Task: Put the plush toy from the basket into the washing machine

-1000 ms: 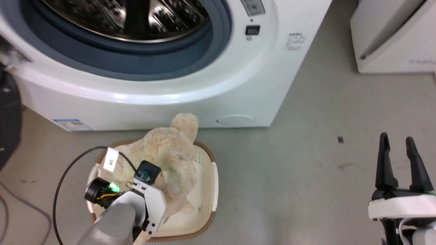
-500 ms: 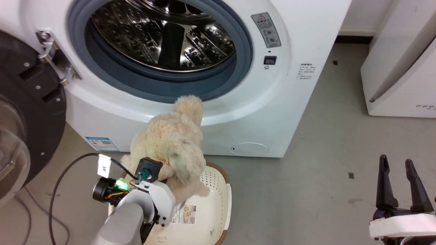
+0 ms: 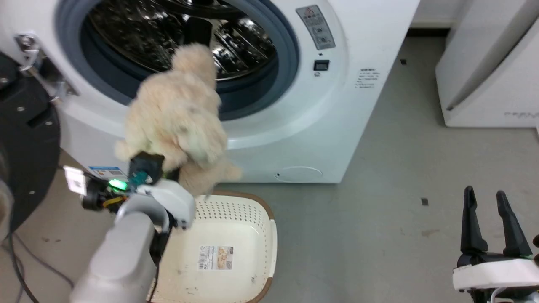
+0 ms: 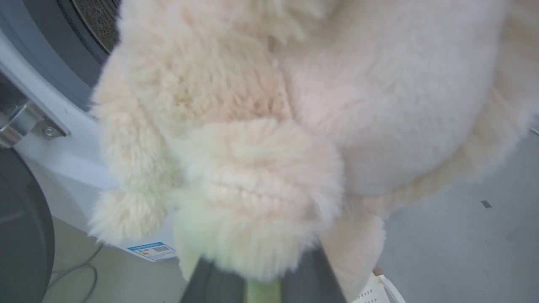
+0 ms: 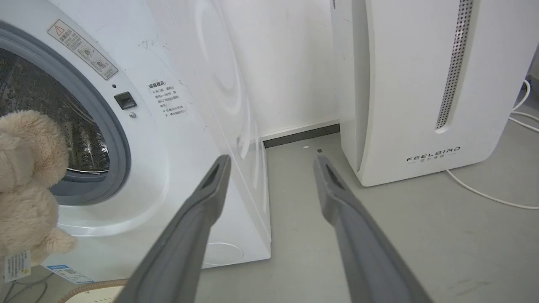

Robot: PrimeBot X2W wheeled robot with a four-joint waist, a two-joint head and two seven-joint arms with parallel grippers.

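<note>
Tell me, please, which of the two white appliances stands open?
The large white front-loading washing machine: its black-framed door is swung aside, baring the shiny steel drum. The white FEELBIRD-marked appliance beside it shows a closed front.

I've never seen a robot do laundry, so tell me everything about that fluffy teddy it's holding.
The plush toy is a fluffy cream-beige teddy with stubby limbs and a white tag. The left gripper grips it from below. It is in the air, clear of the basket, its top end before the open porthole of the washing machine.
</note>
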